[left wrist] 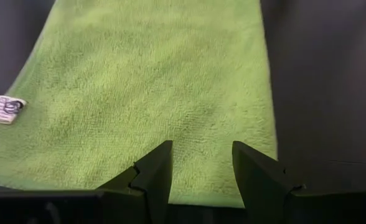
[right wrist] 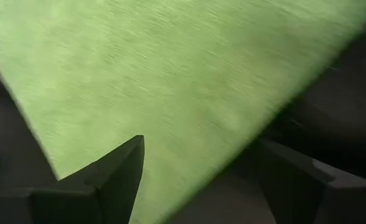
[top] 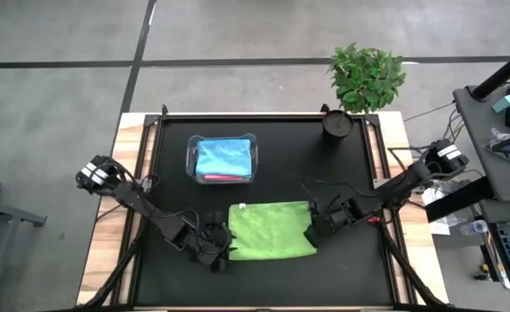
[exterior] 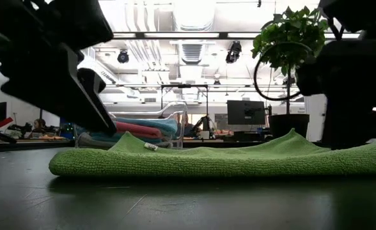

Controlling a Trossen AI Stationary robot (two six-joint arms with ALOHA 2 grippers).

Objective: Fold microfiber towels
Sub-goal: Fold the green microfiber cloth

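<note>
On the black mat near the table's front edge lies the lime green towel [top: 271,230], a soft, nubbly microfiber rectangle, folded flat with a small white label [left wrist: 4,109] at one corner. From table height its pile looks thick and looped, the top surface rising in a gentle hump toward the right. Behind it stands the clear plastic tub [top: 223,160], rounded at the corners, holding a light blue towel [top: 224,156] on top and a pink towel [exterior: 137,130] showing as a strip beneath.

My left gripper [left wrist: 201,163] sits low at the green towel's left edge, arm stretched in diagonally from the table's left corner. Its two dark wedge-shaped fingers stand apart with towel visible between them; they hold nothing. My right gripper [right wrist: 201,163] is at the towel's right edge, arm reaching in from the right side, its fingers spread wide over the towel's border and the mat, clamped on nothing.

A potted plant [top: 365,78] with a dark round pot stands at the table's far right corner.

At table height both of my arms show only as dark blurred masses cut off by the frame. My right wrist camera gives a smeared picture, so the weave there is hard to make out. What else the tub holds under the blue and pink layers I cannot tell.
</note>
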